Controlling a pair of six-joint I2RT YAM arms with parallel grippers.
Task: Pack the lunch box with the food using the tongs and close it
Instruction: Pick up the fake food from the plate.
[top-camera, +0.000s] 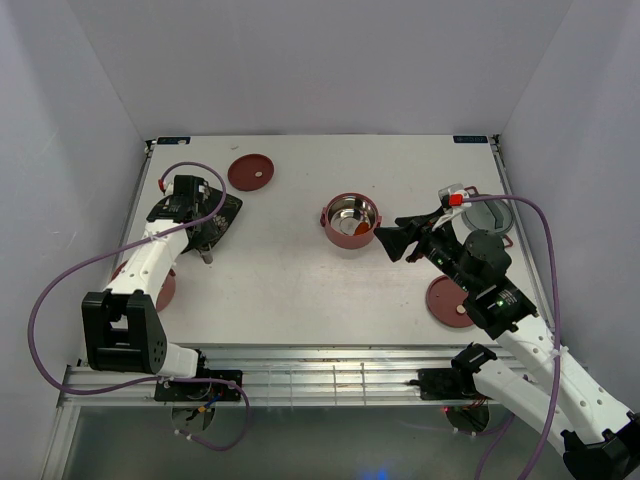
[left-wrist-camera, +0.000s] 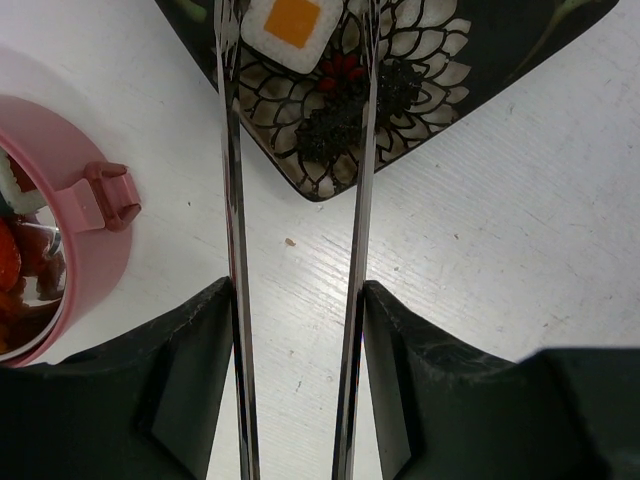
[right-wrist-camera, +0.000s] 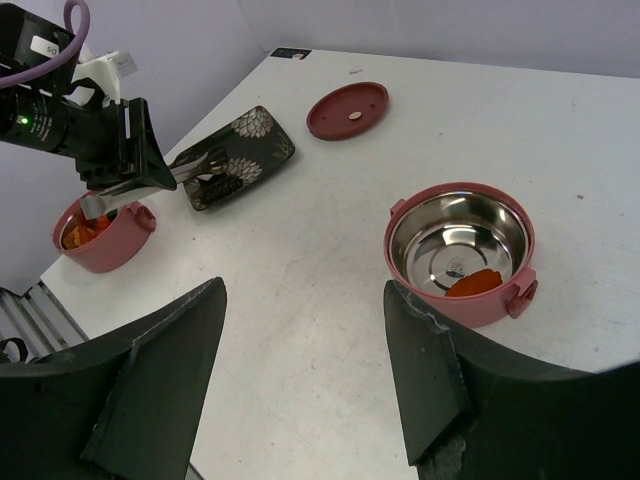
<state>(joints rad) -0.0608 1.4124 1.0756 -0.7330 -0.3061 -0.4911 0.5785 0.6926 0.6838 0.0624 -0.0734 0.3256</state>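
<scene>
**Silver tongs set over a roll on the plate**

Silver metal, thin and long, fills the middle of the left wrist view: the tongs (left-wrist-camera: 232, 200) run from the bottom edge straight to the top edge. The left gripper (left-wrist-camera: 295, 290) pinches them from both sides, its jaws pressed on the two narrow arms, which stand apart from each other.

The relation that matters is at the top of this frame. A white piece with an orange centre (left-wrist-camera: 292, 22) lies on the dark floral plate (left-wrist-camera: 520, 30), directly ahead of the jaws and between the two arms of the tongs. The long axis of the tongs points at it. The left arm of the tongs is at the edge of the piece and the right one is just beside it. The tips are cut off by the frame, so I cannot tell if the piece is already squeezed.

A dusty-red tier (left-wrist-camera: 50, 140) with food inside stands at the left edge, near the tongs.

The right gripper (top-camera: 392, 240) is well apart from the plate, with jaws spread and nothing between them. It is just beside the second tier (top-camera: 348, 241), where one orange piece (right-wrist-camera: 470, 283) lies. In my judgement the left arm must do this pick. Two lids (top-camera: 250, 172) (top-camera: 450, 300) lie flat on the tabletop, so closing is not yet done.
</scene>
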